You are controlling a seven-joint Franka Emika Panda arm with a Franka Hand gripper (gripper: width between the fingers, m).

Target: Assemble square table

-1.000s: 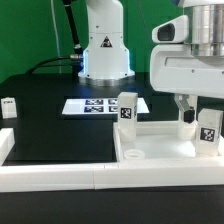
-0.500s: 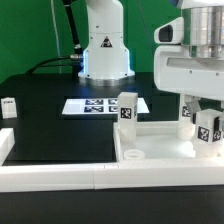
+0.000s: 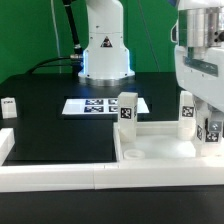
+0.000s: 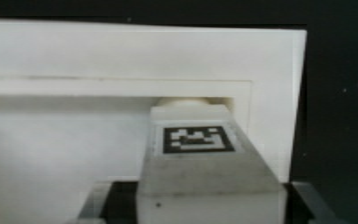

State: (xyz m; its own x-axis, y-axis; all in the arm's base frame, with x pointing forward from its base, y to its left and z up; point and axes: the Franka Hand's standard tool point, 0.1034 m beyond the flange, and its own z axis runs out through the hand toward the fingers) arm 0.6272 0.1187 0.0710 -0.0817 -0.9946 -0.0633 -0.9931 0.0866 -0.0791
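The square table top (image 3: 160,146) lies upside down at the front right, its rim up. Two white tagged legs stand upright in its sockets, one at the far-left corner (image 3: 128,108) and one further right (image 3: 186,110). My gripper (image 3: 213,122) is at the exterior view's right edge, shut on a third tagged leg (image 3: 213,131) held upright over the top's right corner. In the wrist view the held leg (image 4: 202,150) fills the space between my dark fingers (image 4: 126,200), its far end at a corner socket (image 4: 194,101) of the top (image 4: 87,110). A fourth leg (image 3: 9,107) lies at the far left.
The marker board (image 3: 100,105) lies flat on the black table in front of the robot base (image 3: 105,55). A long white border wall (image 3: 55,172) runs along the front edge, with a short side piece (image 3: 5,142) at the left.
My gripper has closed on the held leg, over the top's right corner. The other legs and the top have not moved.
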